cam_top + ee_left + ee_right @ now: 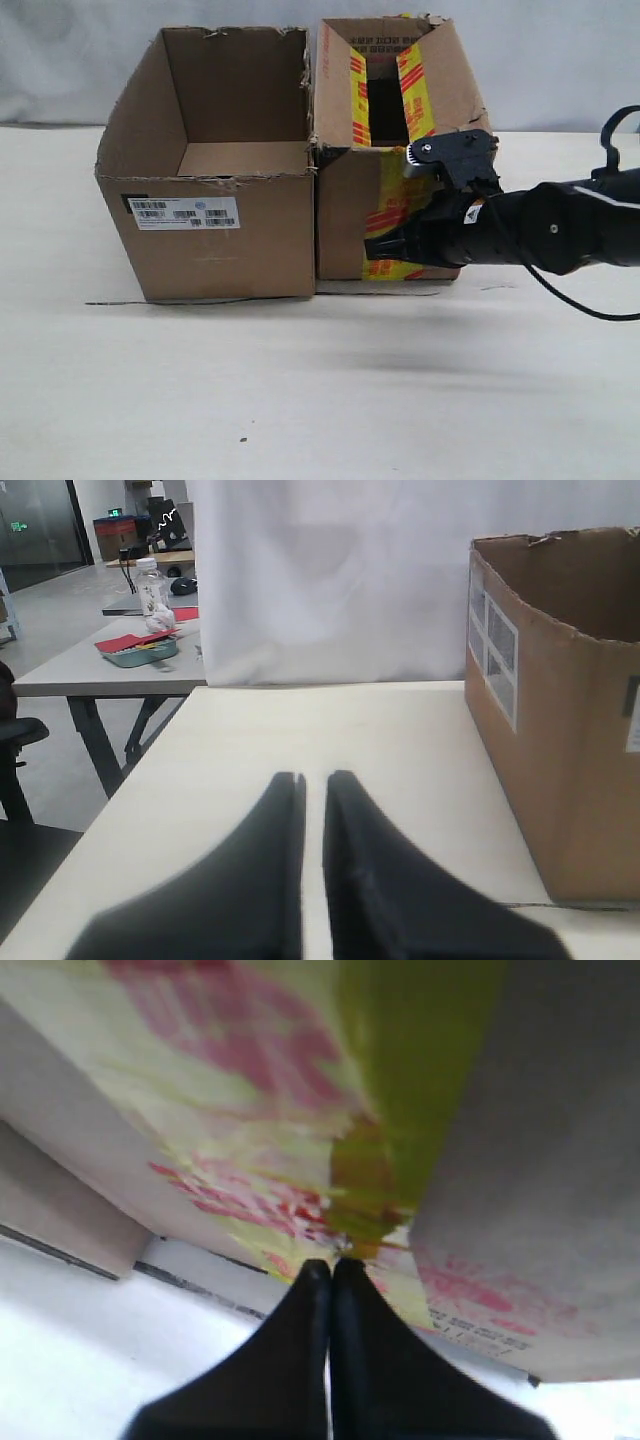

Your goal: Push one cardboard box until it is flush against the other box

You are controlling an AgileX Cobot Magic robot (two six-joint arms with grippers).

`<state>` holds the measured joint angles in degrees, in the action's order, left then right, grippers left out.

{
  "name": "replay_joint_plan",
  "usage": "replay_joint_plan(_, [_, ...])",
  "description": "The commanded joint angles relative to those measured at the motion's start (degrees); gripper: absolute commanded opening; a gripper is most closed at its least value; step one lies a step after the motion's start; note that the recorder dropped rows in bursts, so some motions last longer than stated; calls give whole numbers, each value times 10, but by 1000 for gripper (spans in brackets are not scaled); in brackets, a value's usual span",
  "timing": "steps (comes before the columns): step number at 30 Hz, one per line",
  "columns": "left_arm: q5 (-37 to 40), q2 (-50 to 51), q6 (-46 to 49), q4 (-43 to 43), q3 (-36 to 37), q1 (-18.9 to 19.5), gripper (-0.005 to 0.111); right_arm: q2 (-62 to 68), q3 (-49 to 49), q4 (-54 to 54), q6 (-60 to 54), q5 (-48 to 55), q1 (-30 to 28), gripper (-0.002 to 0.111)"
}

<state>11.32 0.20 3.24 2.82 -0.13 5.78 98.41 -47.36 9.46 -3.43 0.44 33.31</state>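
The cardboard box (338,215) with yellow-and-red tape stands open-topped at the back centre. Its left side lies against the right side of the other box (220,250), the larger plain one with a white barcode label (183,212); I see no gap between them. My right gripper (372,257) is shut, reaching in from the right with its tips touching the taped front face low down. In the right wrist view the shut gripper (331,1265) meets the taped box (250,1110). My left gripper (313,777) is shut over bare table, with the plain box (570,760) beside it; it is outside the exterior view.
Both boxes stand on a pale table (320,390) in front of a white backdrop. A thin black cable (570,300) hangs from the right arm. Beyond the table's edge, the left wrist view shows another table (110,670) with a bottle and red items.
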Motion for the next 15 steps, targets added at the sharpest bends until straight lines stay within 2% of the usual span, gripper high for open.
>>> replay_joint_plan(1, [-9, -2, -1, -3, 1, -4, 0, 0, -5, -15, -7, 4, 1, 0])
replay_joint_plan(9, [-9, -2, -1, -3, 1, -4, 0, -33, -5, -15, -35, 77, 1, 0])
replay_joint_plan(15, [-9, -2, -1, -3, 1, -4, 0, -158, 29, -15, -35, 117, 1, 0])
